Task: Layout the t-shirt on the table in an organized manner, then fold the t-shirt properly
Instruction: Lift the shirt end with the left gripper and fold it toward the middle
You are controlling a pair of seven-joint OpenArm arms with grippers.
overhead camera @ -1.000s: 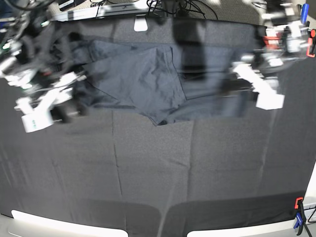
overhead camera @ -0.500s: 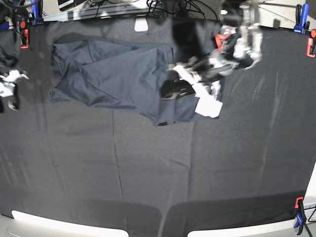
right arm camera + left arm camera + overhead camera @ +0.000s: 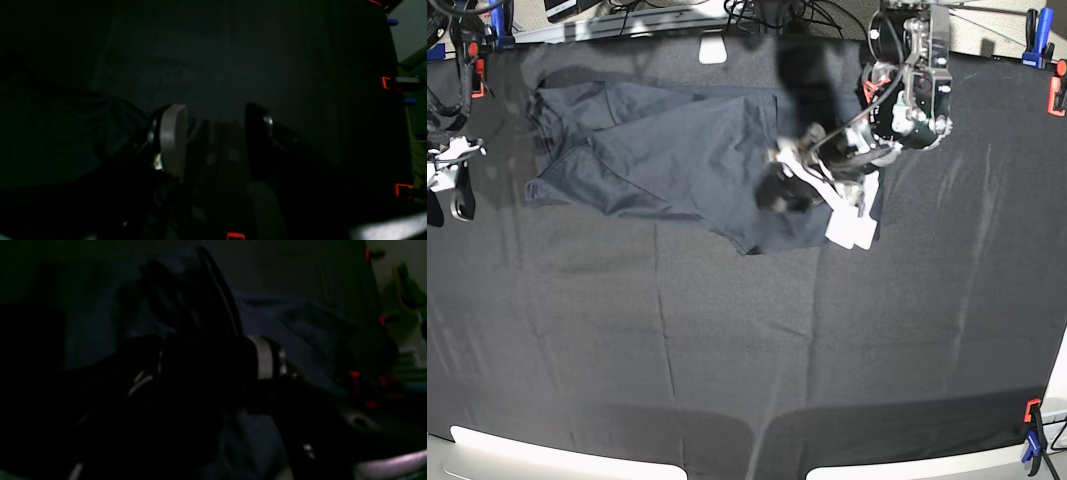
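Observation:
The dark grey t-shirt [image 3: 667, 150] lies folded and creased at the back middle of the black table [image 3: 727, 340]. My left gripper [image 3: 779, 190] is well above the shirt's right half. In the dim left wrist view it [image 3: 200, 350] is opening around a raised fold of the t-shirt [image 3: 300, 326]. My right gripper [image 3: 452, 195] hangs at the table's left edge, apart from the shirt. In the right wrist view it [image 3: 213, 113] is open and empty above the cloth, one pale finger [image 3: 173, 133] showing, with the shirt [image 3: 60, 140] to its left.
Orange-and-blue clamps sit at the table edges: front right [image 3: 1031, 440], back right [image 3: 1057, 95] and back left [image 3: 472, 70]. White corners [image 3: 557, 455] show along the front edge. Cables and a white block [image 3: 712, 48] lie at the back edge.
My left arm swept from the right side leftward over the shirt, carrying its right part inward. My right arm drew back to the left edge.

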